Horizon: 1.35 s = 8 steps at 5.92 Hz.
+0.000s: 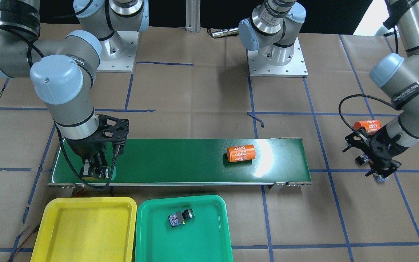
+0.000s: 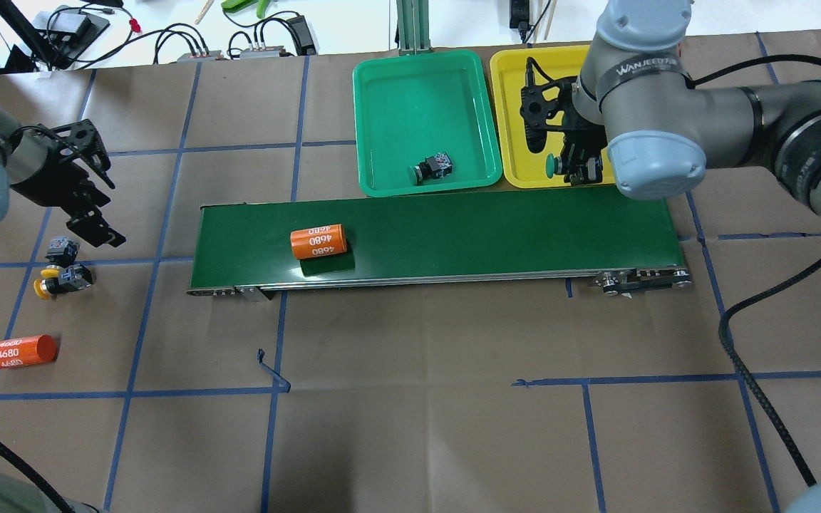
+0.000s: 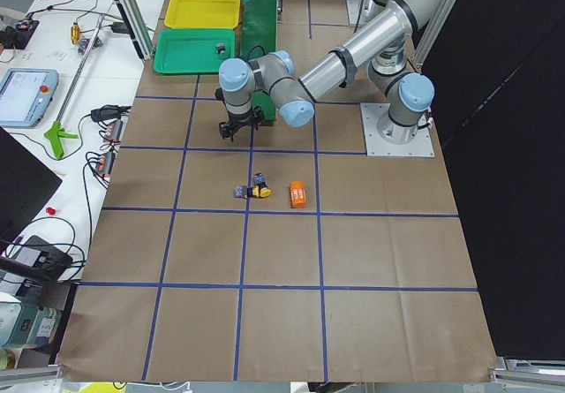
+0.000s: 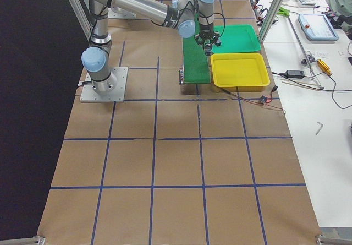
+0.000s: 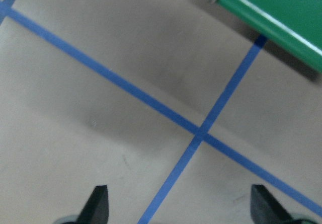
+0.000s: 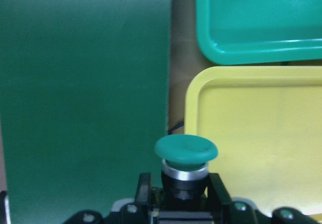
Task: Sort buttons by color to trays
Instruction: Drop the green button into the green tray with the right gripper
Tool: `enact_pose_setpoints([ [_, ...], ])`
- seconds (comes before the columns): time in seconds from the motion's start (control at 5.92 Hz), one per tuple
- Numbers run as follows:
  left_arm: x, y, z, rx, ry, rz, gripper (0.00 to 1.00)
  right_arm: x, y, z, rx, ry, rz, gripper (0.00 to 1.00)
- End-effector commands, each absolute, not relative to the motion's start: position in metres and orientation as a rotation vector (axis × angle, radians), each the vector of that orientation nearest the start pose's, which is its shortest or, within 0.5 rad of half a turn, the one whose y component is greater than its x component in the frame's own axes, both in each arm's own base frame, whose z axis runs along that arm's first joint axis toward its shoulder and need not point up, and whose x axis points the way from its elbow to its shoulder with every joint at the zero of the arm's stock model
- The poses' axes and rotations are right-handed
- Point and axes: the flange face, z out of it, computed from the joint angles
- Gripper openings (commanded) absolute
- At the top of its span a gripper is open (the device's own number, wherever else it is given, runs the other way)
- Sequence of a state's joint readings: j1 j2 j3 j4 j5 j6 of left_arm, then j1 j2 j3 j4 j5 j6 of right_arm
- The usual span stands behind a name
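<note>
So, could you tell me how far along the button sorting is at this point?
Done: one button lies in the green tray. In hand: the right hand grips a green-capped button near the yellow tray, which holds nothing yet. Left: a yellow-capped button and another button, its cap unclear, lie on the table near the open, empty left hand.

Conveyor belt [image 2: 489, 228] across table [image 2: 417, 399] middle; left tray [image 2: 389, 85], right tray [image 2: 507, 107] side by side beyond its far edge; one button [image 2: 430, 168] in left tray, near side; right gripper [image 2: 579, 172] grips second button [image 2: 553, 165] above belt's right end; cylinder [image 2: 318, 241] on belt's left part; two loose buttons [image 2: 61, 249] [image 2: 63, 279], another cylinder [image 2: 23, 351] left of belt.
</note>
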<state>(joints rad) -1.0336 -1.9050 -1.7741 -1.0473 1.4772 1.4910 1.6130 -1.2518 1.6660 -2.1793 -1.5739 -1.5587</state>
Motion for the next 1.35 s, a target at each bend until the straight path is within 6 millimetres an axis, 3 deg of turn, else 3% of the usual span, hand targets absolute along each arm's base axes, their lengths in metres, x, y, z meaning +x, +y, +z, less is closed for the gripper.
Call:
enact_pose_setpoints([
  [0.0, 0.253, -0.565, 0.228, 1.097, 2.920, -0.186, 0.99, 0.211, -0.671, 0.320, -2.399, 2.192, -0.359, 0.09],
  [0.17, 0.274, -0.568, 0.210, 0.949, 2.930, -0.225, 0.99, 0.247, -0.702, 0.307, -2.450, 2.139, -0.395, 0.09],
  [0.34, 0.282, -0.567, 0.193, 0.830, 2.973, -0.217, 0.99, 0.281, -0.726, 0.289, -2.414, 2.085, -0.477, 0.09],
  [0.51, 0.282, -0.567, 0.183, 0.708, 3.021, -0.192, 0.99, 0.305, -0.733, 0.268, -2.383, 2.036, -0.539, 0.11],
  [0.68, 0.281, -0.564, 0.179, 0.679, 3.041, -0.177, 0.96, 0.319, -0.729, 0.257, -2.356, 1.999, -0.549, 0.33],
  [0.84, 0.279, -0.562, 0.171, 0.680, 3.053, -0.164, 0.93, 0.321, -0.728, 0.261, -2.326, 1.981, -0.577, 0.97],
  [1.01, 0.279, -0.561, 0.169, 0.680, 3.054, -0.149, 0.80, 0.318, -0.724, 0.282, -2.341, 1.999, -0.584, 1.00],
  [1.18, 0.279, -0.560, 0.169, 0.682, 3.055, -0.144, 0.57, 0.304, -0.714, 0.308, -2.375, 2.066, -0.496, 1.00],
])
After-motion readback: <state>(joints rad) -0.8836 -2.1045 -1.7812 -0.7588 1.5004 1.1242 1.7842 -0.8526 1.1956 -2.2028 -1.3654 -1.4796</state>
